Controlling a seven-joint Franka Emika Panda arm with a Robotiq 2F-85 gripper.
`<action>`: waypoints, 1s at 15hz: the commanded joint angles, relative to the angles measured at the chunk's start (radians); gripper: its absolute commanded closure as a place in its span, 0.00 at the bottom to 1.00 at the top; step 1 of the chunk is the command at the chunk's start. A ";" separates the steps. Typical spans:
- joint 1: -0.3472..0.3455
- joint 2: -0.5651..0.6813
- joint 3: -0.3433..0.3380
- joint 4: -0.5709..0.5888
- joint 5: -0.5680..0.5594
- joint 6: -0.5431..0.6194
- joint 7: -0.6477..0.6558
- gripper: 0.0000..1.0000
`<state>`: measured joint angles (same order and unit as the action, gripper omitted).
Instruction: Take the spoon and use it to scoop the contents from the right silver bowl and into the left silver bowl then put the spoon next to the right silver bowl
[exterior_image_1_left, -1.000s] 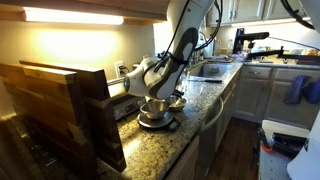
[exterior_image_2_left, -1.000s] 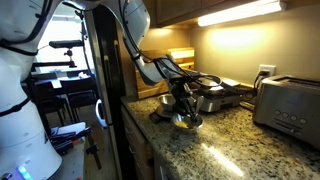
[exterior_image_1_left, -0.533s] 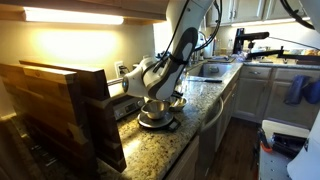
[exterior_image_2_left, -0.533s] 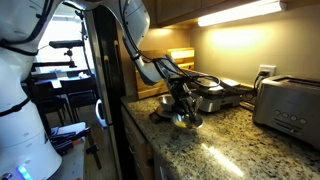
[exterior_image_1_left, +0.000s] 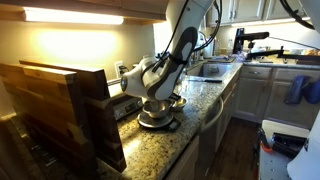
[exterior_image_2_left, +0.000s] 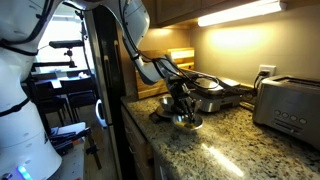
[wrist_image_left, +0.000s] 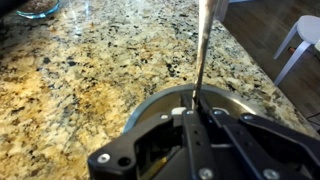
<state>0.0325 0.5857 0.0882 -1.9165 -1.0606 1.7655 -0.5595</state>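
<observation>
Speckled brown granite countertop carries everything; the white Panda arm bends down low over it. Under the wrist sits the smaller, shallower shiny steel bowl w/ wide rim, the right one by my reading, tho' the exterior views are too dim to be sure. The larger, deeper shiny metal bowl is just beside it. Black Robotiq gripper is clenched on the thin metal spoon; the handle runs out past the rim, scoop end not visible. Judgement: transfer phase, approx mid-task. To do it well: don't slacken the clamp, roll the wrist slowly w/ the scoop centred inside the rim, no contact w/ the steel, and watch the large bowl alongside, which would nudge easily.
</observation>
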 joint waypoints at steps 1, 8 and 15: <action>-0.033 -0.042 0.014 -0.037 0.034 0.063 -0.004 0.98; -0.063 -0.070 0.012 -0.052 0.130 0.168 -0.002 0.98; -0.077 -0.102 0.003 -0.067 0.203 0.224 -0.003 0.98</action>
<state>-0.0301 0.5499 0.0879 -1.9170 -0.8864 1.9342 -0.5595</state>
